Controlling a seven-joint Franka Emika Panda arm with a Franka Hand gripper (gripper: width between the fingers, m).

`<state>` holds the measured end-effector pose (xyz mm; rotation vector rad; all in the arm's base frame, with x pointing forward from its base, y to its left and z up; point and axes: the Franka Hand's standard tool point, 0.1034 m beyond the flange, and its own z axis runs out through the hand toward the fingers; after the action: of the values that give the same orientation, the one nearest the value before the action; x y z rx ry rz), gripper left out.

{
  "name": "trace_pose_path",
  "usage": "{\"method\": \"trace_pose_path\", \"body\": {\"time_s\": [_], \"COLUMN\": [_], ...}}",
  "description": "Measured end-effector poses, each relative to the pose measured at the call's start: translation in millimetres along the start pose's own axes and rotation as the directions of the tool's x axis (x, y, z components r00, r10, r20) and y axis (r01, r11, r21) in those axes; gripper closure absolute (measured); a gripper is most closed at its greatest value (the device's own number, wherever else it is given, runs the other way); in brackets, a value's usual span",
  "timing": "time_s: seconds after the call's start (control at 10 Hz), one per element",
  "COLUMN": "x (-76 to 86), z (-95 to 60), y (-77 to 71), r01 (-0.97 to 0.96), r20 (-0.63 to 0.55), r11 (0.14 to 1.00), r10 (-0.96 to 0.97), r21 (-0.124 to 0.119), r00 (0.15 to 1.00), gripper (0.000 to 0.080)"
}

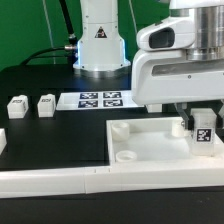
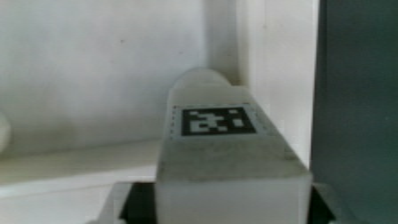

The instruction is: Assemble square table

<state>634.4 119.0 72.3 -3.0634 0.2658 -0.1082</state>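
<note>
Wrist view shows the fingers [image 2: 130,208] clamped on a tagged leg post [image 2: 217,150], over the square top [image 1: 150,150].

Black desk [image 1: 45,140] with the marker board [image 1: 100,99] lying flat on it toward the back: a thin white plate with two rows of black-and-white tags, its end at the exterior view's right covered from sight. Long white rail [image 1: 60,182] lies flat along the desk's near edge across the whole width. A small white bit [image 1: 3,140] is cut off by the exterior view's left edge, and I can't tell if it joins the rail. Green backdrop [image 1: 30,25] stands behind the desk, with a black cable [image 1: 66,18] hanging in front of it.
</note>
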Motion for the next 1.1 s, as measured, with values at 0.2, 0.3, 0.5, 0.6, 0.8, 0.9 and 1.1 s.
{"method": "trace_pose_path", "body": {"time_s": [0.2, 0.3, 0.5, 0.6, 0.8, 0.9, 1.1], "x": [-0.3, 0.2, -0.5, -1.3, -1.9, -2.0, -3.0], "z": [0.1, 0.0, 1.6, 1.4, 1.4, 1.5, 1.6], "y": [2.3, 4.8, 9.0, 11.1, 10.5, 10.6, 9.2], "r01": [-0.282, -0.462, -0.766, -0.807, -0.867, -0.887, -0.962], "r20": [0.006, 0.015, 0.054, 0.075, 0.076, 0.078, 0.091], "r11": [0.959, 0.887, 0.643, 0.59, 0.499, 0.461, 0.273], "r10": [0.282, 0.462, 0.764, 0.804, 0.864, 0.884, 0.958], "r21": [-0.006, 0.001, 0.014, 0.026, 0.015, 0.012, -0.004], "r00": [0.959, 0.887, 0.643, 0.59, 0.498, 0.461, 0.272], "gripper": [0.0509, 0.0509, 0.0509, 0.0509, 0.0509, 0.0509, 0.0508]}}
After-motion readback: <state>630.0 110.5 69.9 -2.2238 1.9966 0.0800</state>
